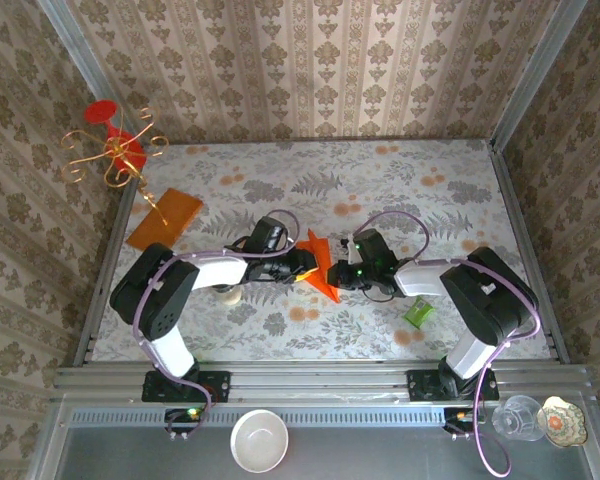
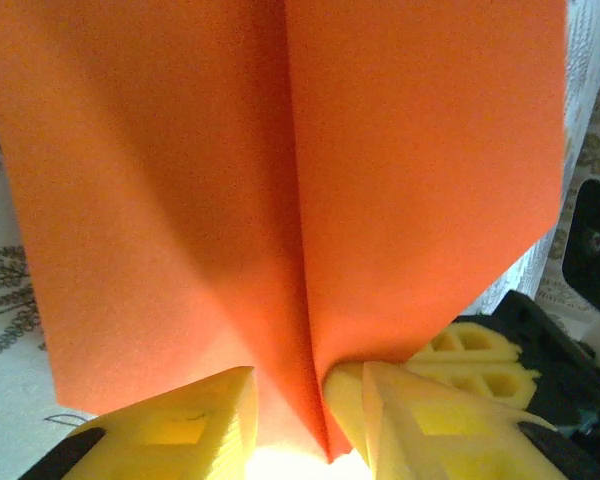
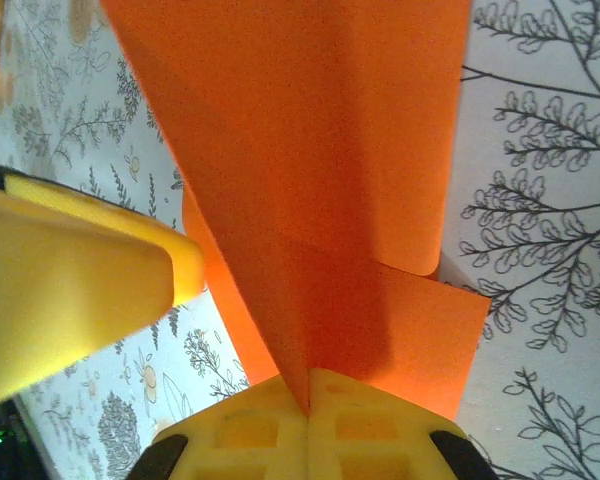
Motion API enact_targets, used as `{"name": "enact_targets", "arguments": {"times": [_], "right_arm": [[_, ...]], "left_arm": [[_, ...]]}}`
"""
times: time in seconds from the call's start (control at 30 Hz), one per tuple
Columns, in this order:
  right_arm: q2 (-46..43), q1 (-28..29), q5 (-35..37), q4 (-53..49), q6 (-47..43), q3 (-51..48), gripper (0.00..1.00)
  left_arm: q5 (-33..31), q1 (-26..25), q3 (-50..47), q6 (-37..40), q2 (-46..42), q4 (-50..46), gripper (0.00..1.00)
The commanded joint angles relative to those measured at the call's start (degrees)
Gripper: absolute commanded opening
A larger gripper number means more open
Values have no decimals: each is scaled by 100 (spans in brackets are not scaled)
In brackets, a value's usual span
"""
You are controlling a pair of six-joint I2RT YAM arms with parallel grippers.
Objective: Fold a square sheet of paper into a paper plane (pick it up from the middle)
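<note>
Over the middle of the bench (image 1: 280, 175) the two arms meet head-on, with the paper (image 1: 318, 250) held up off the surface between them. It is folded along a sharp centre crease, and its flaps spread to either side. The right tool (image 3: 308, 388) is clenched on the paper. Its yellow fingers (image 3: 245, 435) are pressed together on the fold at the lower edge, and a squared flap juts out to one side just above them. The left tool (image 2: 295, 385) has its fingers (image 2: 195, 425) standing apart on either side of the same crease, with the fold running down into the gap. One finger is against the fold. The pair only brackets it and does not pinch it. In the left wrist view, a finger of the right tool lies just beside the left tool's own. An amber sheet (image 1: 165, 217) lies flat just behind the left arm, near a gold wire stand (image 1: 115, 152). A small green thing (image 1: 418, 313) rests on the bench by the right arm. At the near edge, below the arm bases, stand a white bowl (image 1: 259, 440) and a glass (image 1: 517, 418).
</note>
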Motion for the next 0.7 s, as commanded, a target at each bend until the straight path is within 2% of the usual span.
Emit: {"name": "enact_targets", "arguments": {"times": [0.0,0.33,0.67], "right_arm": [[187,-103,-520,274,252,-56,2],[532,-416,-1162,1047,806,-231,1],[671,-549,-1309,1261,967,-302,1]], "left_arm": [[-58,-61,200,108,84,-32,36],[-252,-109,516,576,152,-602,43],[-324,-111,780,777,353,-803,54]]}}
